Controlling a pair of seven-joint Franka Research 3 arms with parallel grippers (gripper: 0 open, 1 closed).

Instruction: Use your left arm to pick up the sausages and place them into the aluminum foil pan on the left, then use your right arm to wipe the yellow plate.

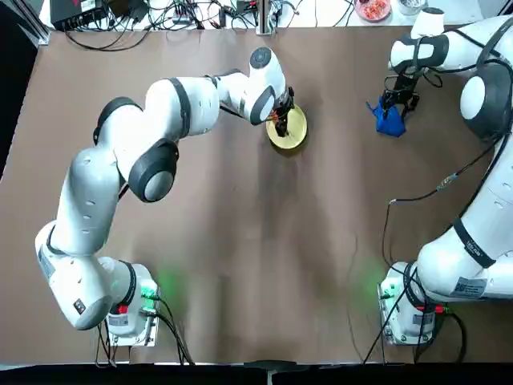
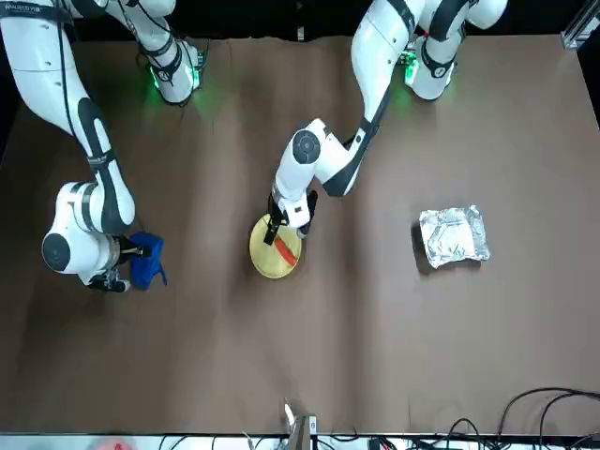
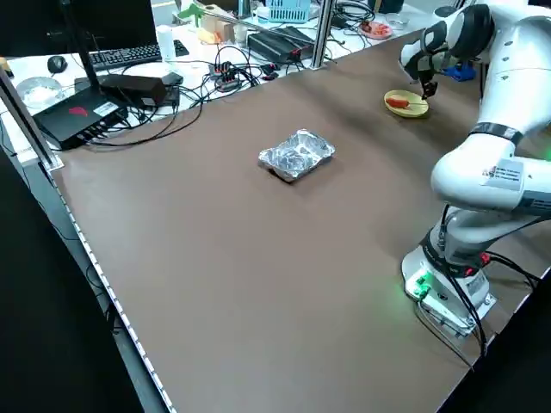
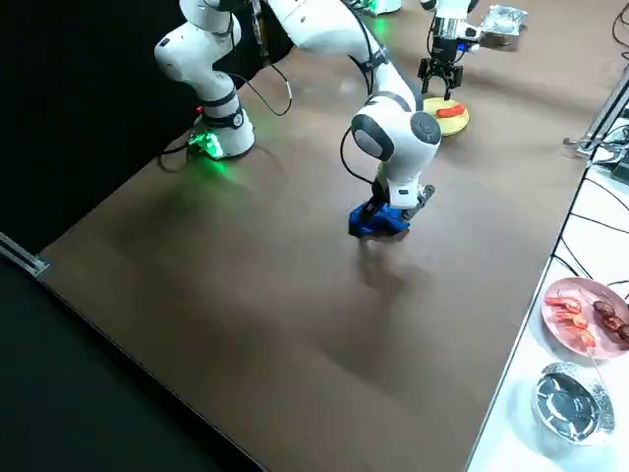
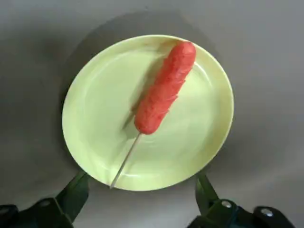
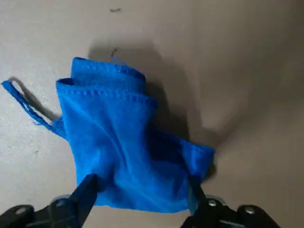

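With 12 o'clock pointing away from the robot's bases, the left gripper (image 5: 142, 176) is found above the yellow plate (image 5: 99, 114), its two fingers spread and nothing pinched between them. The sausage (image 5: 166, 88), a single piece with a thin stick (image 5: 126, 160) at one end, lies on the plate, its free end directed towards roughly 10 or 11 o'clock from the plate's middle. Further off, at about 9 o'clock from the plate, the foil pan (image 2: 455, 234) sits well apart on the table (image 2: 356, 347). Well apart at about 3 o'clock, the right gripper (image 6: 142, 179) is placed, its fingers closed on the bunched blue cloth (image 6: 109, 137).

The pick-up of the sausage is judged to be the step in hand; the transfer and the wiping remain to be done. For the next move, the spread fingers should be lined up across the sausage body, lowered without the rim being pressed, and closed gently. The piece could roll, or the plate be dragged, if the grasp is off centre. The lift should then be carried towards 9 o'clock, with the right arm held back until the plate is bare.
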